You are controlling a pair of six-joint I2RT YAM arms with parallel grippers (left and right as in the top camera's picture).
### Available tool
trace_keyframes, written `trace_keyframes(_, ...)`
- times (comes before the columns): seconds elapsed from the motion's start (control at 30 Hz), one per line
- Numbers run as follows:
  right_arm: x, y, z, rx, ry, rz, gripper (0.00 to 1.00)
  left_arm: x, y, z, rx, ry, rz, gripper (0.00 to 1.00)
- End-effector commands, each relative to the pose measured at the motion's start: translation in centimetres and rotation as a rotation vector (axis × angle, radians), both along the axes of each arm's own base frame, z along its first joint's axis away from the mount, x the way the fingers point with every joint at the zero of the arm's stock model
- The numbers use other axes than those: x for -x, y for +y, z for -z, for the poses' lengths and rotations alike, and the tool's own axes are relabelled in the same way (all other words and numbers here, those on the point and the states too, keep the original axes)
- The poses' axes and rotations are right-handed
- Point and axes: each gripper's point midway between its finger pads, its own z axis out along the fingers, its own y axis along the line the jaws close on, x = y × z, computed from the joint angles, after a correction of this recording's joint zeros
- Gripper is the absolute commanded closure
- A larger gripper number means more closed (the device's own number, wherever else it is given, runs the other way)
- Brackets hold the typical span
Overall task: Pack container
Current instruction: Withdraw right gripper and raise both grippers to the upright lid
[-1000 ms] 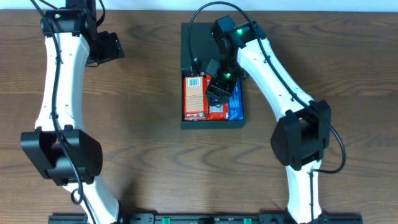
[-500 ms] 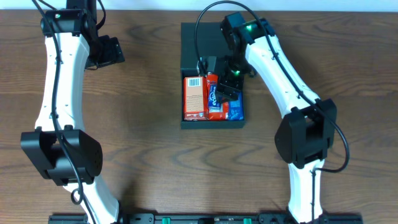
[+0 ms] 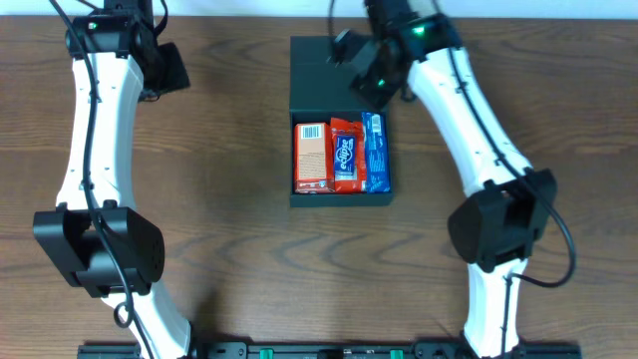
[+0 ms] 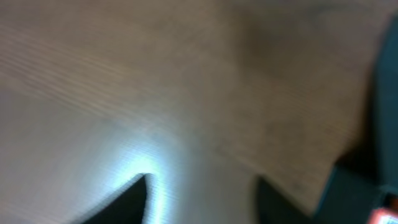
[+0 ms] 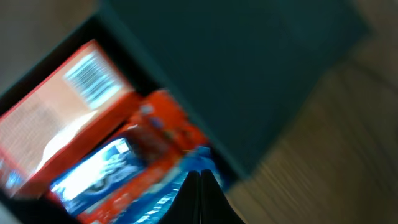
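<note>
Overhead first: container (image 3: 341, 198) mid-table, toward the far edge, lid (image 3: 321, 70) thrown open on the far side. Inside, packed side by side: carton (image 3: 313, 157) with a barcode on the left, red packet (image 3: 347, 155) in the middle, blue packet (image 3: 375, 152) on the right. Right gripper (image 3: 379, 92) up over the lid's right portion, just beyond the blue packet, touching none of the snacks. Left gripper (image 3: 169, 68) way out at the far left over bare table (image 3: 229, 199), well apart from the container; no telling its finger state from up here. Over to the left wrist: heavy blur, wood grain, a bright patch of glare, and two dark left fingers (image 4: 124, 202) at the bottom edge with a wide gap of table between them. Spread apart, gripping nothing. Right wrist now: right fingers (image 5: 194, 196) pinched together to a point, nothing between them, hanging above the end of the blue packet beside the lid's edge. Carton, red packet and blue packet blurred on the left, lid filling the upper right.
</note>
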Motion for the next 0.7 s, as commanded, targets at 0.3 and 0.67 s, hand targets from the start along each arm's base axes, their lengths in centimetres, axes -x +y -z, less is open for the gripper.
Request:
trace_keyframes(0.3,-1.3,-7.7,4.5,-0.348,0.326,0.539,0.98,-4.6,-13.5,8.3,0.450,0.057,0.240,0.94)
trace_keyframes(0.67,-1.3,-6.3,12.2,-0.406,0.514,0.571,0.99,-4.3,-16.5,12.0,0.511,0.153,0.172,0.94)
